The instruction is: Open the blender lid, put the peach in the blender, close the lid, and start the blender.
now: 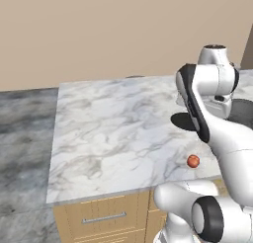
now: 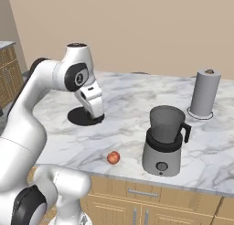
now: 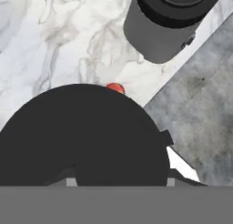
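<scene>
The place is a rendered kitchen; a marble counter [image 1: 113, 128] sits on wooden drawers [image 1: 101, 217] against a beige wall [image 2: 137, 32]; a blender [image 2: 165, 141] stands beside a grey cylinder [image 2: 204, 93].

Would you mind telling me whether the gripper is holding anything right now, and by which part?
The gripper is shut on the blender lid, apparently on top near its middle; the exact contact is hidden. The lid is held well above the marble counter.
</scene>
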Tool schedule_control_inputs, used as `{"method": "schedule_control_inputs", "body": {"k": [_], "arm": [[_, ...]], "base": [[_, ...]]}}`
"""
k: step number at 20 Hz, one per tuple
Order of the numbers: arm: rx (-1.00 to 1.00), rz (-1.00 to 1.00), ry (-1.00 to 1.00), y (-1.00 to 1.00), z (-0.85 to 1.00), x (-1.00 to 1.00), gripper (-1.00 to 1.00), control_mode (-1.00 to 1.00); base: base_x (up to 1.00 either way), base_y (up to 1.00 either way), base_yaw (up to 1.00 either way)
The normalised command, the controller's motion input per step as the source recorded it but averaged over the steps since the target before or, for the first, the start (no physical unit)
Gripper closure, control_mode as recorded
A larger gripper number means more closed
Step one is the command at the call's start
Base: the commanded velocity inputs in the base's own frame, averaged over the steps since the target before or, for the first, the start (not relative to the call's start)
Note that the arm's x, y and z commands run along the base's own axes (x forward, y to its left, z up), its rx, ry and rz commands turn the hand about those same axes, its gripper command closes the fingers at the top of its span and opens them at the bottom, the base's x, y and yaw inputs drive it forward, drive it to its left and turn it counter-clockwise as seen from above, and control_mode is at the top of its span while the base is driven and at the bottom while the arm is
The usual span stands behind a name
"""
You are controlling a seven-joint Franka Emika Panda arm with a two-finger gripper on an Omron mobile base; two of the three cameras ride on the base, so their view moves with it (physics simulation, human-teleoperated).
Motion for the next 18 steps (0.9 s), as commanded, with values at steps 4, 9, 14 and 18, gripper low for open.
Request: {"method": "schedule_control_inputs", "body": {"k": [4, 9, 14, 18], "arm": [[0.00, 0.17, 0.12, 1.00, -0.82, 0.10, 1.00, -1.00], [0.00, 0.14, 0.05, 0.92, -0.70, 0.40, 1.00, -1.00], [0.00, 0.08, 0.01, 0.49, -0.57, 0.70, 1.00, -1.00], [-0.02, 0.06, 0.00, 0.36, -0.72, 0.62, 1.00, -1.00]], "base": [[0.00, 0.00, 0.00], [0.00, 0.00, 0.00], [0.00, 0.00, 0.00], [0.00, 0.00, 0.00]]}}
